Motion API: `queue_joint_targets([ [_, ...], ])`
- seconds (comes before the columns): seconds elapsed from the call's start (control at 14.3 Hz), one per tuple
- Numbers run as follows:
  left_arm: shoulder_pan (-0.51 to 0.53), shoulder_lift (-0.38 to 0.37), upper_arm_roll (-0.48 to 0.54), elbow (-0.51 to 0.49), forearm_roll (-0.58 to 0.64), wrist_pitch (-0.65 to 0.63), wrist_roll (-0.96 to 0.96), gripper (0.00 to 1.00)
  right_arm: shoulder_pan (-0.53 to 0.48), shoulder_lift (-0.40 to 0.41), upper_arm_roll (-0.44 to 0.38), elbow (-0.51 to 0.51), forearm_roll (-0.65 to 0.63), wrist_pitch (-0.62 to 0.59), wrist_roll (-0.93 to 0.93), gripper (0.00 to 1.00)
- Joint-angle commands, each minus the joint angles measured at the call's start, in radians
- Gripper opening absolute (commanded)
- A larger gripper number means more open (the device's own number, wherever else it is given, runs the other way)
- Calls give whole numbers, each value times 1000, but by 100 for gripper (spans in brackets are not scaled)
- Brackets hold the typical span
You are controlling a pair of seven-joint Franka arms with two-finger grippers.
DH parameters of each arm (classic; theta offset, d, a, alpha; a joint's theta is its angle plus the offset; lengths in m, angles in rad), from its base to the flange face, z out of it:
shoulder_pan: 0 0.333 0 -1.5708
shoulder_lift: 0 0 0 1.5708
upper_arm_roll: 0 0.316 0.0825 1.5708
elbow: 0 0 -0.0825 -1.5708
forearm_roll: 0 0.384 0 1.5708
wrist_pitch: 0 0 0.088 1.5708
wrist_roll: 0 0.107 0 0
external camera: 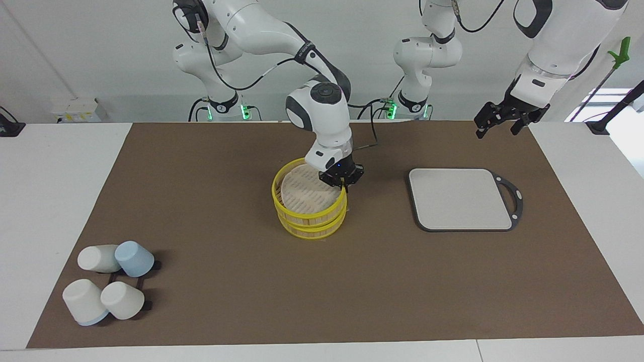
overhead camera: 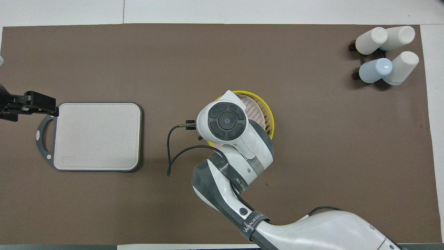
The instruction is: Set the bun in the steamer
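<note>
Yellow-rimmed steamer (external camera: pixel 309 201) (bun unseen), right gripper (external camera: pixel 341 180) at rim, grip unclear, left gripper (external camera: pixel 504 119) open.

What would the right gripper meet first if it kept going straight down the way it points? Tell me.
Most likely the steamer: the right gripper points down at the yellow rim on the side toward the left arm's end, apparently touching it. Whether it would land on the rim or just inside cannot be told.

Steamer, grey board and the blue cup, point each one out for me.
steamer (external camera: pixel 308 193): facing view, on its pale slotted top.
grey board (external camera: pixel 460 198): facing view, middle of its flat face.
blue cup (external camera: pixel 135 258): facing view, on its side wall.
</note>
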Motion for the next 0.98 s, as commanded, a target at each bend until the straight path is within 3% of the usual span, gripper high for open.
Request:
queue_joint_targets([
  [0.0,11,2,-4,14,-15,-5,13,100,-31,100,3,99,-29,57,-28,0],
  [0.91,12,4,-4,15,-15,-5,12,100,-16,126,1,187,-67,-95,-28,0],
])
